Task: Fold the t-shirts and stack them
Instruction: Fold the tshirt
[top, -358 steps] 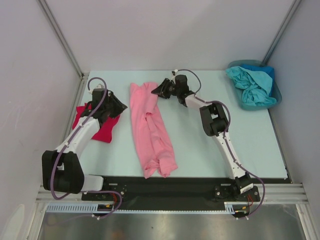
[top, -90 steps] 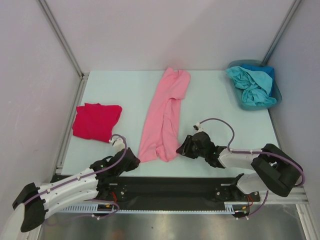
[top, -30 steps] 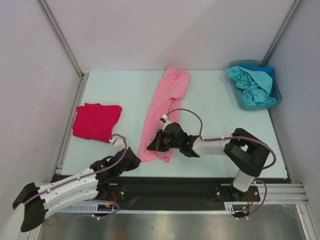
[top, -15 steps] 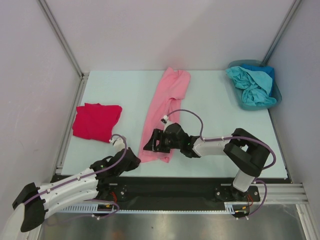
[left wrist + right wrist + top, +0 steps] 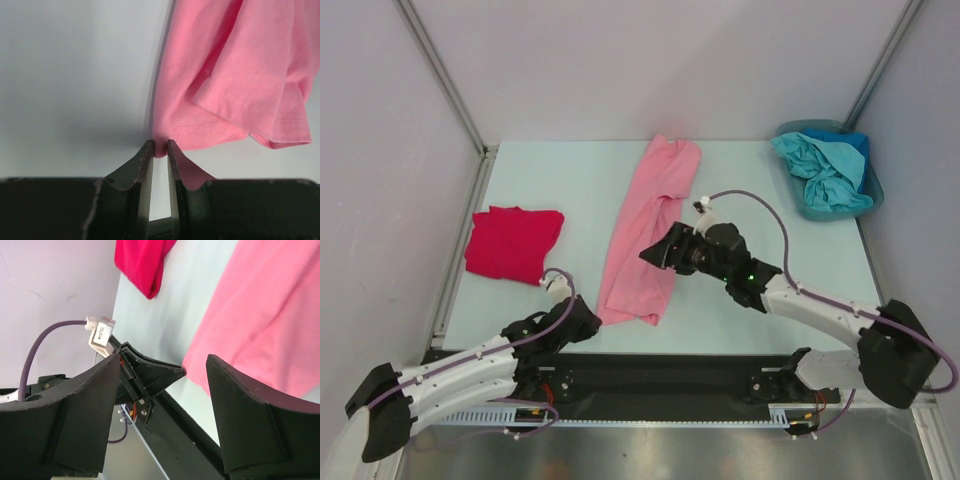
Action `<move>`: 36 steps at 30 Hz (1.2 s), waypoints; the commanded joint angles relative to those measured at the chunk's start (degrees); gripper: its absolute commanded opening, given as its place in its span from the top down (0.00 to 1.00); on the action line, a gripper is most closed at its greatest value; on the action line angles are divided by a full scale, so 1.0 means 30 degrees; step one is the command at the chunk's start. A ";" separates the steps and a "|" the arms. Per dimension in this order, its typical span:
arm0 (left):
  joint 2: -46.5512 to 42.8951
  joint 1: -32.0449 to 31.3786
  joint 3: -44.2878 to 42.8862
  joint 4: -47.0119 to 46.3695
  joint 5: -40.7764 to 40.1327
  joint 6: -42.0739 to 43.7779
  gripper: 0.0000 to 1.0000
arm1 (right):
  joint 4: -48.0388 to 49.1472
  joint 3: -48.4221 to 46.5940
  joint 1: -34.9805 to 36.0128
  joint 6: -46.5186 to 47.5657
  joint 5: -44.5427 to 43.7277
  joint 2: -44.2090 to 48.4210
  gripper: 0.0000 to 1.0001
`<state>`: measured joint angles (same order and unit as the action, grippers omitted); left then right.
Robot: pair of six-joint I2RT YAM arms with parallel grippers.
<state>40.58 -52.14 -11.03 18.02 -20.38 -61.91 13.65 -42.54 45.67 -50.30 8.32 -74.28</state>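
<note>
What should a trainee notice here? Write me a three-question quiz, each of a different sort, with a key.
1. True or false: the right gripper is shut on the pink t-shirt.
2. Where does the red t-shirt lie? A: on the pink t-shirt. B: on the left side of the table. C: in the right gripper.
3. Fill in: the left gripper pinches the pink t-shirt at its near ___ corner.
Key: 1 false, its jaws stand open above the shirt; 2 B; 3 left.
</note>
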 commanded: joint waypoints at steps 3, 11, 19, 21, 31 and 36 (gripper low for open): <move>0.0272 -0.0140 -0.0016 -0.0792 -0.0237 0.0158 0.77 | -0.1475 0.3477 -0.0780 0.0187 -0.0311 0.2404 0.27; 0.0654 -0.0140 -0.0308 -0.0880 -0.0383 0.0363 0.77 | 0.0078 0.7353 -0.1512 -0.0517 0.0333 0.3637 0.27; 0.1034 -0.0140 -0.0719 -0.0880 -0.0472 0.0539 0.77 | 0.2040 0.9083 -0.1923 -0.1423 0.0685 0.3434 0.28; 0.1035 -0.0140 -0.0865 -0.0851 -0.0501 0.0626 0.77 | 0.2741 0.9347 -0.1806 -0.1659 0.0743 0.3112 0.29; 0.0801 -0.0140 -0.1305 -0.0324 -0.0735 0.0744 0.77 | 0.6403 0.9611 -0.0108 -0.3035 0.0334 -0.0397 0.30; 0.0508 -0.0140 -0.1393 -0.0001 -0.0882 0.0774 0.77 | 0.9478 0.9757 0.0860 -0.3973 -0.0165 -0.2687 0.30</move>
<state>43.16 -52.18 -12.80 17.54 -21.30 -60.84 35.53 -13.89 47.03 -60.31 9.58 -78.63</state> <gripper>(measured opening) 0.231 0.698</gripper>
